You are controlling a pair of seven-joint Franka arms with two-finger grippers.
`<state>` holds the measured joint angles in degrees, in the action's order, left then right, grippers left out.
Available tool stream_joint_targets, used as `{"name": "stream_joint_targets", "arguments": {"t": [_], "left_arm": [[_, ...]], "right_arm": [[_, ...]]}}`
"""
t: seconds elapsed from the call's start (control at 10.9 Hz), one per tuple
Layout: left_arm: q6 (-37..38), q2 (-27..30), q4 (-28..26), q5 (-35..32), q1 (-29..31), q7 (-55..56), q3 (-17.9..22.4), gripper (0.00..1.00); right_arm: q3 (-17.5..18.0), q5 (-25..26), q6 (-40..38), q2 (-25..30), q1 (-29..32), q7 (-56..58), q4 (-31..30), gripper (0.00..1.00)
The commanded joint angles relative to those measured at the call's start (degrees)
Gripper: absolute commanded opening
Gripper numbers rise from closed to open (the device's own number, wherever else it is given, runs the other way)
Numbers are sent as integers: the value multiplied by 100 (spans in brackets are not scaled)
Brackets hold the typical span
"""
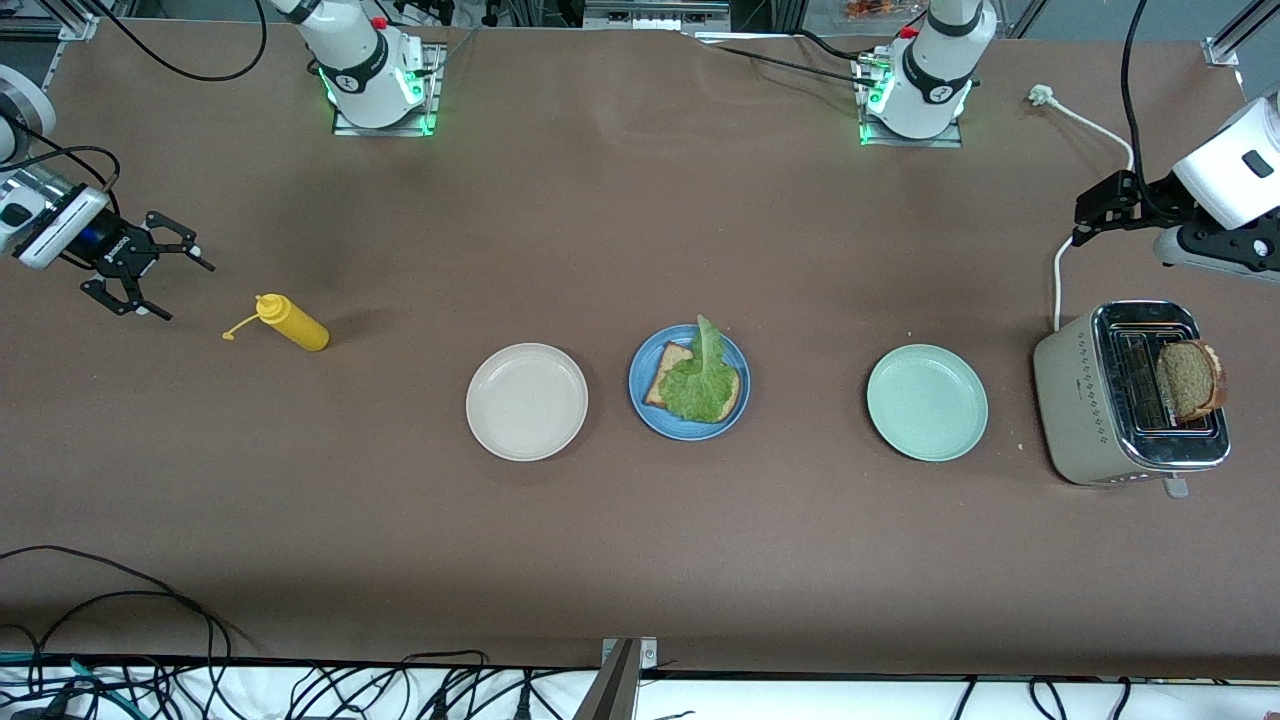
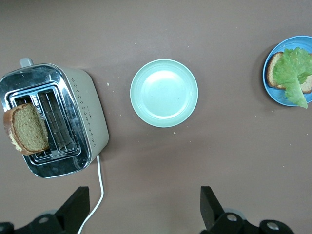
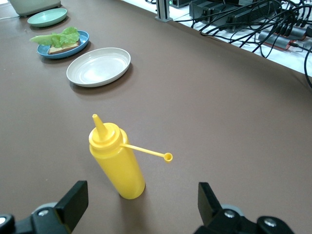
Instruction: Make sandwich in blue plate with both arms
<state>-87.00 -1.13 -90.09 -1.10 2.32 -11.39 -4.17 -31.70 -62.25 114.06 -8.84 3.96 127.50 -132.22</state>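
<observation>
Currently both sets of jaws are standing wide apart and holding nothing. The left gripper [image 1: 1085, 222], black and two-fingered, is hanging at the upper right of the front frame, over the bench [image 1: 620, 560] just above the beige and chrome toaster [image 1: 1090, 410]. The right gripper [image 1: 150, 275] is waiting at the upper left of the frame, over the bench near the upright yellow plastic squeeze bottle [image 1: 293, 323].

Out from the left gripper, a brown wholemeal bread slice [image 1: 1190, 379] is standing up out of the toaster's slot. It is probably light, dry and crumbly, so pinching its exposed top edge gently across the thin faces looks best.

At the frame's centre, the round sky-blue plate [image 1: 645, 405] is carrying another bread slice [image 1: 662, 378] with a ruffled green lettuce leaf [image 1: 700, 385] lying on it, soft and easily displaced. A beige round plate [image 1: 527, 401] and a mint-green round plate [image 1: 927, 402] are sitting beside it, one on each side.
</observation>
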Motion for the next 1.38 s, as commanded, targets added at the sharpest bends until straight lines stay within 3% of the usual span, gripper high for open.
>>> {"name": "stream_joint_targets", "arguments": {"t": [0.0, 0.28, 0.64, 1.29], "left_arm": [[60, 51, 0, 57, 14, -56, -5, 100], [60, 51, 0, 57, 14, -56, 3, 100], [60, 51, 0, 57, 14, -56, -5, 100], [60, 51, 0, 57, 14, -47, -5, 100]], "right_arm": [[23, -471, -94, -100, 8, 318, -190, 100], [85, -972, -375, -688, -45, 783, -190, 100], [85, -1026, -612, -1014, -19, 1021, -199, 100], [243, -1694, -1166, -1577, -36, 1540, -173, 100]]}}
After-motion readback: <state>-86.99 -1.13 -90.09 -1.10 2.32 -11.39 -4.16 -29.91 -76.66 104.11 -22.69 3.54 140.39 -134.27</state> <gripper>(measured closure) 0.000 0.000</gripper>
